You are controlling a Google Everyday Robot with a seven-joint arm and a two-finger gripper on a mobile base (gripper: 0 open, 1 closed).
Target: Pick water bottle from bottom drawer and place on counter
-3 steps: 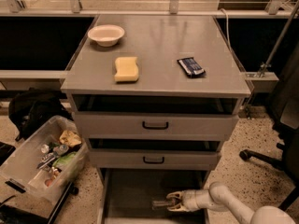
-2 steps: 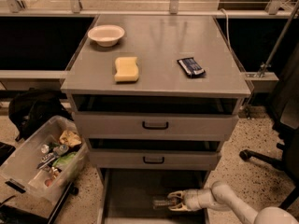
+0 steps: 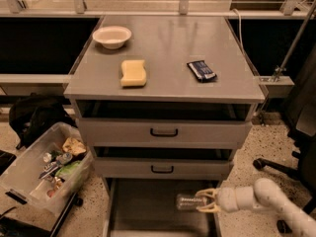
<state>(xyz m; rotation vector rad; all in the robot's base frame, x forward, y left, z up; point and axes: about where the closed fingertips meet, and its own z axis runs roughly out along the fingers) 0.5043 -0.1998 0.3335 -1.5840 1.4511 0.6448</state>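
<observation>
The water bottle (image 3: 186, 200), small and clear, lies sideways over the open bottom drawer (image 3: 140, 209). My gripper (image 3: 206, 200) reaches in from the right on a white arm, and its yellowish fingers (image 3: 207, 193) are shut on the bottle's right end. Bottle and gripper sit over the right part of the drawer floor, just under the middle drawer's front. The counter (image 3: 168, 48) is the grey cabinet top above.
On the counter are a white bowl (image 3: 112, 36), a yellow sponge (image 3: 133, 73) and a dark blue packet (image 3: 202, 70). Two partly open drawers with black handles (image 3: 164, 132) overhang the bottom drawer. A clear bin of clutter (image 3: 47, 169) stands at left, a chair base (image 3: 276, 167) at right.
The gripper has risen well up and moved a little to the right, and the bottle now shows clearly between its fingers. The view has not shifted.
</observation>
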